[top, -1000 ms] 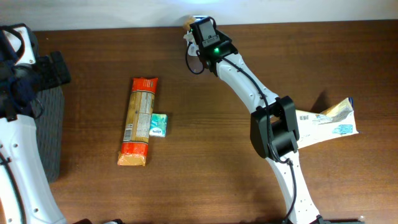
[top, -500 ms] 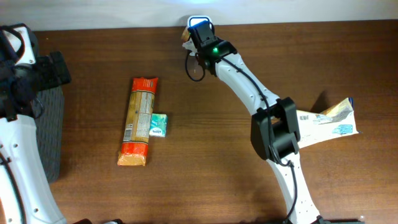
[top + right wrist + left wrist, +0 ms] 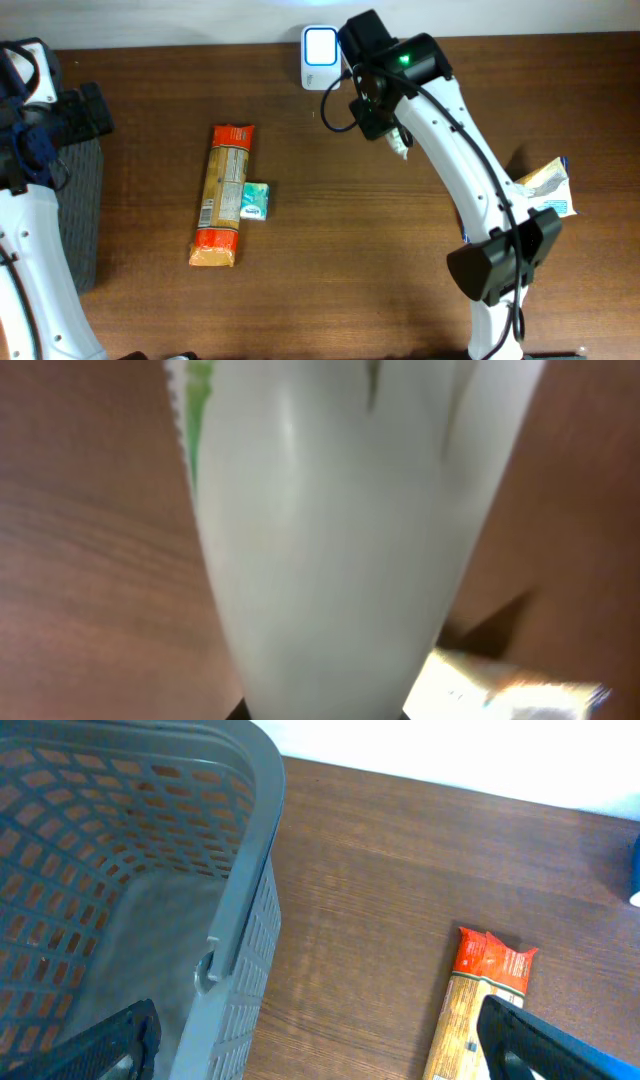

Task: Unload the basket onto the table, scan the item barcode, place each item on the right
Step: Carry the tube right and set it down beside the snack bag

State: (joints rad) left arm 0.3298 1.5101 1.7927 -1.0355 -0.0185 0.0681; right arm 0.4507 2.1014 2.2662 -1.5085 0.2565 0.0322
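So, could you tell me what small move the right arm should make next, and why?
Probably keep swinging right and lower: the right gripper is shut on the white, green-printed packet, which has already left the white, blue-lit scanner.

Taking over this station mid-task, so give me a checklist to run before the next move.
1. Right gripper shut on the white packet: ok.
2. Packet's barcode side visible: cannot tell.
3. Scanner lit, nothing covering it: ok.
4. Left gripper open and empty, near the basket: ok.
5. Pasta pack and small box apart from the right arm: ok.
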